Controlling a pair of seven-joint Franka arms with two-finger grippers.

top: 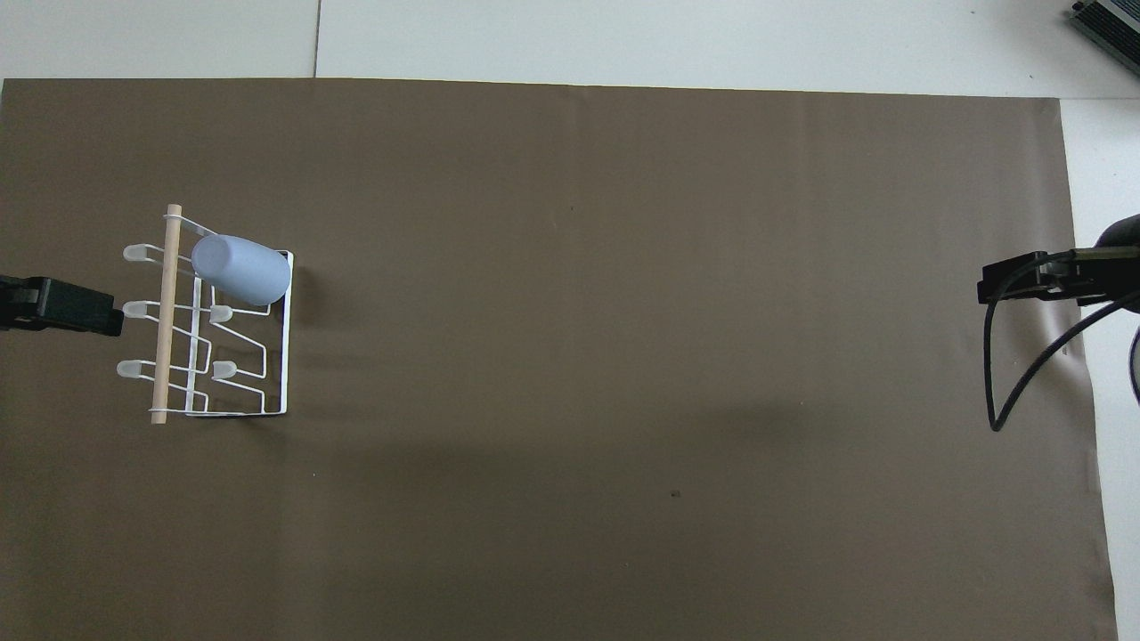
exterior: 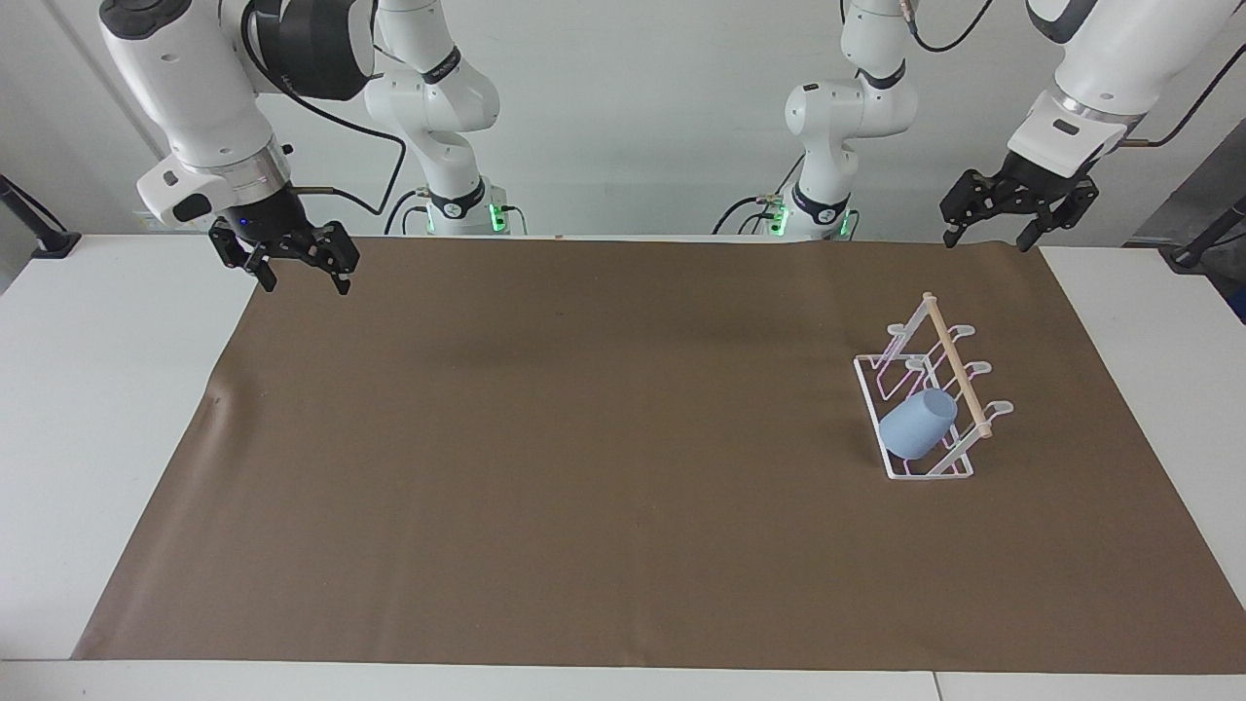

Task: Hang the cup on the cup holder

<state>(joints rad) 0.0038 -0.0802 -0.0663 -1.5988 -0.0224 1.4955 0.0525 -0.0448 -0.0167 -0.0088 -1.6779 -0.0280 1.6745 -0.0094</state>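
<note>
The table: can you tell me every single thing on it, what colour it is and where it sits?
Cup: one, light blue, hanging tilted on the cup holder's prong farthest from the robots.
Cup holder: one, white wire with a light wooden dowel on top, on the mat toward the left arm's end.
Mat: one, brown, covering most of the table.
Table: one, white.
Left gripper: one, black, open, empty, raised near the middle of the mat's left edge.
Right gripper: one, black, open, empty, waiting near the middle of the mat's right edge.
</note>
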